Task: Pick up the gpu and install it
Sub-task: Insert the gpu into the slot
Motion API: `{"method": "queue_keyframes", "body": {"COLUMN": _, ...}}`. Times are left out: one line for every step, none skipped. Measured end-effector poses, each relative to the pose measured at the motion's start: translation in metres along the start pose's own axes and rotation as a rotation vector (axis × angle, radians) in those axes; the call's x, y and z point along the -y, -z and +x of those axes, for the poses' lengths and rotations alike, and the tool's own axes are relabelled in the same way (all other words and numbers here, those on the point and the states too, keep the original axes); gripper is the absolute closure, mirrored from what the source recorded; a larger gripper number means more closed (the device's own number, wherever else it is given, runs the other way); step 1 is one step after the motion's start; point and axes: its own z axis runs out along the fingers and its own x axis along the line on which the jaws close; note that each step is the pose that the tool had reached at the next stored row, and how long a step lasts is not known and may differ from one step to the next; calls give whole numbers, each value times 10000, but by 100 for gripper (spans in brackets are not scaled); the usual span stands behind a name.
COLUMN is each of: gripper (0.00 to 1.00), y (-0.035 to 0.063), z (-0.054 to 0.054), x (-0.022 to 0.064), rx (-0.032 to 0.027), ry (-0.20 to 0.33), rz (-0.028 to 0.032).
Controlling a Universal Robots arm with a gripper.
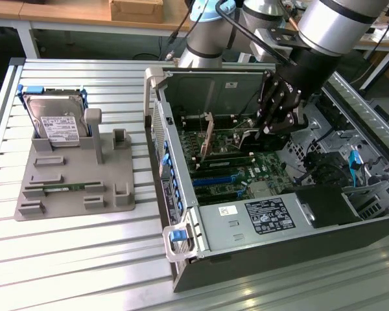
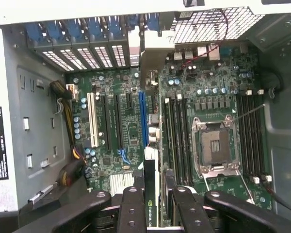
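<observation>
Gpu (image 2: pixel 151 167) stands upright between our tool's (image 2: pixel 156 204) fingers (edge-on in the wrist view). We see the tool partly closed, gripping it above the motherboard (image 2: pixel 126 126).

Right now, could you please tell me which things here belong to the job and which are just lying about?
Job in hand: gpu, gripped in the pincer; motherboard; open computer case.
Lying about: hard drive, memory stick, the grey holder they sit in.
</observation>
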Motion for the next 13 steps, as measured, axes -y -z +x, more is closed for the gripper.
{"method": "queue_keyframes", "body": {"gripper": 73, "y": -17, "z": 1, "x": 2, "rx": -10, "ry": -3, "rz": -107}}
{"method": "queue_keyframes", "body": {"gripper": 73, "y": -35, "z": 3, "x": 3, "rx": -20, "ry": -7, "rz": -223}}
{"method": "queue_keyframes", "body": {"gripper": 73, "y": -55, "z": 4, "x": 6, "rx": -31, "ry": -10, "rz": -349}}
{"method": "queue_keyframes", "body": {"gripper": 73, "y": -75, "z": 6, "x": 8, "rx": -38, "ry": -13, "rz": -430}}
{"method": "queue_keyframes", "body": {"gripper": 73, "y": -99, "z": 10, "x": 9, "rx": -41, "ry": -16, "rz": -460}}
{"method": "queue_keyframes", "body": {"gripper": 73, "y": -118, "z": 13, "x": 12, "rx": -42, "ry": -16, "rz": -466}}
{"method": "queue_keyframes", "body": {"gripper": 73, "y": -143, "z": 16, "x": 14, "rx": -43, "ry": -15, "rz": -470}}
{"method": "queue_keyframes", "body": {"gripper": 73, "y": -162, "z": 17, "x": 16, "rx": -44, "ry": -15, "rz": -472}}
{"method": "queue_keyframes", "body": {"gripper": 73, "y": -174, "z": 18, "x": 17, "rx": -43, "ry": -15, "rz": -473}}
{"method": "queue_keyframes", "body": {"gripper": 73, "y": -182, "z": 18, "x": 18, "rx": -43, "ry": -15, "rz": -474}}
{"method": "queue_keyframes", "body": {"gripper": 73, "y": -189, "z": 19, "x": 19, "rx": -42, "ry": -15, "rz": -475}}
{"method": "queue_keyframes", "body": {"gripper": 73, "y": -195, "z": 20, "x": 19, "rx": -43, "ry": -15, "rz": -476}}
{"method": "queue_keyframes", "body": {"gripper": 73, "y": -202, "z": 22, "x": 20, "rx": -43, "ry": -14, "rz": -477}}
